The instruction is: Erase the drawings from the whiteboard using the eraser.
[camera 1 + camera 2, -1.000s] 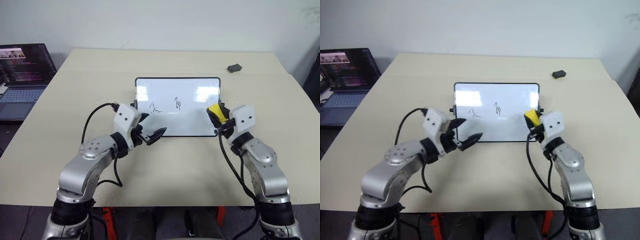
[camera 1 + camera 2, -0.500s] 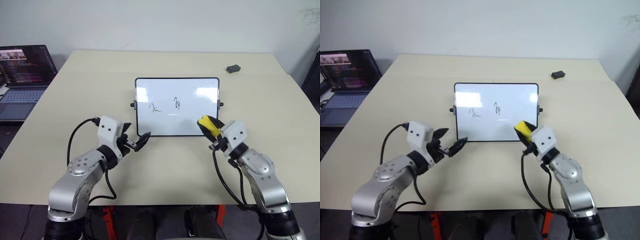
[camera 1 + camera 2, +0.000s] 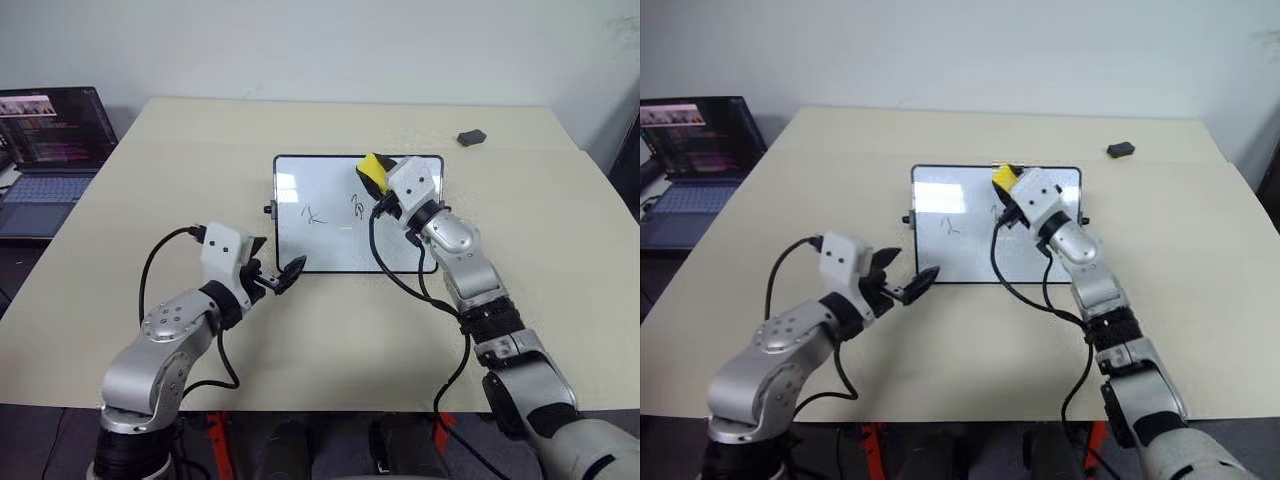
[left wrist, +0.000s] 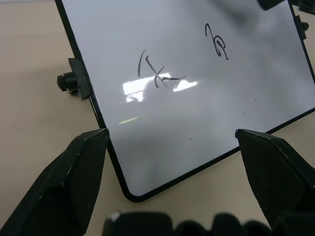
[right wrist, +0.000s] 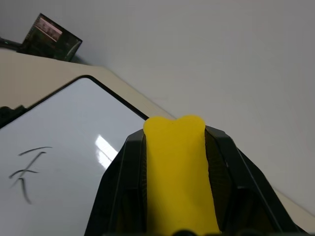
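Note:
The whiteboard (image 3: 335,240) stands tilted at the table's middle, black-framed. It carries two thin dark drawings, one on the left (image 4: 157,74) and one to its right (image 4: 217,42). My right gripper (image 3: 379,180) is shut on the yellow eraser (image 3: 372,170). It holds the eraser near the board's top edge, just above the right-hand drawing (image 3: 357,206). I cannot tell whether the eraser touches the board. My left gripper (image 3: 276,264) stands open at the board's lower left corner, its fingertips (image 4: 93,142) apart on either side of that corner and touching nothing.
An open laptop (image 3: 48,140) sits off the table's left side. A small dark grey lump (image 3: 469,136) lies at the far right of the table (image 3: 330,340). Black cables hang from my right arm across the board's lower right.
My right arm has swung the eraser from the board's lower right corner up and leftward to its top edge. The left gripper stays open at the lower left corner.

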### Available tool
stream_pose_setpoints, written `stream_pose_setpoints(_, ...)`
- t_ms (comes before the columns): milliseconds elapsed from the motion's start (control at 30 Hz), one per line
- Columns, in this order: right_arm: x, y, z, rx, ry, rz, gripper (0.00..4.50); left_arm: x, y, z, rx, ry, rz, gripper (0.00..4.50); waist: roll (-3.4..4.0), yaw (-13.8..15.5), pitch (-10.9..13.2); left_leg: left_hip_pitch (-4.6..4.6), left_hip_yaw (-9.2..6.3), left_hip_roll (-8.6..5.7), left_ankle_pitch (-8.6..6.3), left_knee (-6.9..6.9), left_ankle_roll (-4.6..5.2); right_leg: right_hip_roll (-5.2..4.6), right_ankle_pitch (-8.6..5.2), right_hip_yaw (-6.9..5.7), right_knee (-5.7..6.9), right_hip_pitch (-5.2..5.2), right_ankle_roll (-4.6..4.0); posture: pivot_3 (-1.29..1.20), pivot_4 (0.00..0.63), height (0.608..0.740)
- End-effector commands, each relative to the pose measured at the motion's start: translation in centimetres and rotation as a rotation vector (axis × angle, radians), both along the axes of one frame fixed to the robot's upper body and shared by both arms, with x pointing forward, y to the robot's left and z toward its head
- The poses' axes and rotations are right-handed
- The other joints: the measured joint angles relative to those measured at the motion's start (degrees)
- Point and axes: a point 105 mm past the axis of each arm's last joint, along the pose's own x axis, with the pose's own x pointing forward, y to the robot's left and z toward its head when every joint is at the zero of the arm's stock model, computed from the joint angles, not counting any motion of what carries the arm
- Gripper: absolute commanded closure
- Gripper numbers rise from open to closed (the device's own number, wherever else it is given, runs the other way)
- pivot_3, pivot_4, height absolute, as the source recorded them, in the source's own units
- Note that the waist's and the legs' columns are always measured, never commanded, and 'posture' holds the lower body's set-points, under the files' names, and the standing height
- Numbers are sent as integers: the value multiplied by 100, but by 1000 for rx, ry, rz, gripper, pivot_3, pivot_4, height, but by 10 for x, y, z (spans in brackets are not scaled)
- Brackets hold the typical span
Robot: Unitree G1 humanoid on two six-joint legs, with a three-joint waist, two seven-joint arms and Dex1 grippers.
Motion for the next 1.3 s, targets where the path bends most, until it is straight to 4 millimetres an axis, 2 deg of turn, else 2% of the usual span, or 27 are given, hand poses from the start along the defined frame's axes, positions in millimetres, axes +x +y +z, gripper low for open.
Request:
stream_pose_setpoints(33,7,1,-10,-1,17,-14,3247,-4,-9,14,-3,-52,-39,0,0,-6,0,0,1,0,0,0,0,0,0,1,0,0,0,0,150,740)
stream_pose_setpoints(233,7,7,-63,-69,193,-6,3252,-2,-9,18,17,-60,-57,0,-3,-27,-5,13,2,3,0,3,0,1,4,1,12,6,-4,0,150,740)
stream_pose_setpoints(367,-3,15,-94,-127,297,33,3252,1,-9,20,22,-67,-66,0,-3,-37,-6,49,0,6,1,2,0,4,10,-2,15,41,-11,0,150,740)
stream_pose_setpoints(467,-12,18,-113,-175,344,55,3252,3,-9,23,24,-73,-71,0,-2,-49,-6,129,-2,6,-1,-7,1,5,6,-2,0,124,-11,0,150,740)
stream_pose_setpoints(567,-21,18,-131,-231,394,70,3252,5,-10,25,24,-79,-74,0,-3,-63,-7,148,-1,5,1,0,2,6,6,0,1,143,-11,0,150,740)
stream_pose_setpoints(633,-24,18,-135,-251,398,79,3252,6,-10,26,24,-81,-76,0,-3,-64,-6,176,-4,6,3,0,3,8,5,-1,1,171,-10,0,150,740)
stream_pose_setpoints(667,-25,18,-134,-252,391,81,3252,7,-10,26,24,-82,-77,0,-3,-66,-6,201,-3,6,3,-3,3,8,-7,2,0,193,6,0,150,740)
stream_pose_setpoints(733,-23,20,-112,-199,308,81,3252,7,-10,26,24,-81,-79,0,-2,-67,-6,208,-4,6,3,-3,4,9,-14,2,0,200,13,0,150,740)
stream_pose_setpoints(833,-23,22,-92,-154,242,90,3252,8,-10,25,25,-81,-81,0,-1,-65,-3,204,-4,6,5,-2,3,9,-14,3,0,195,13,0,150,740)
stream_pose_setpoints(967,-27,26,-16,21,4,131,3253,8,-9,24,25,-78,-82,0,5,-58,6,170,-6,6,4,-5,2,8,-2,2,-1,165,-5,0,150,740)
stream_pose_setpoints(1033,-23,23,7,69,-58,116,3253,8,-11,23,25,-76,-88,0,6,-51,7,101,-7,5,4,-3,1,8,6,0,5,96,-8,0,150,740)
stream_pose_setpoints(1133,-15,20,18,72,-84,86,3253,8,-13,22,24,-75,-96,0,7,-62,7,83,-6,8,2,-12,-1,7,3,-1,-4,79,-6,0,150,740)
stream_pose_setpoints(1300,-1,18,14,41,-67,45,3253,8,-13,22,25,-76,-100,0,7,-39,8,76,-7,7,-4,-25,-4,3,-7,-4,-24,78,-9,0,150,740)
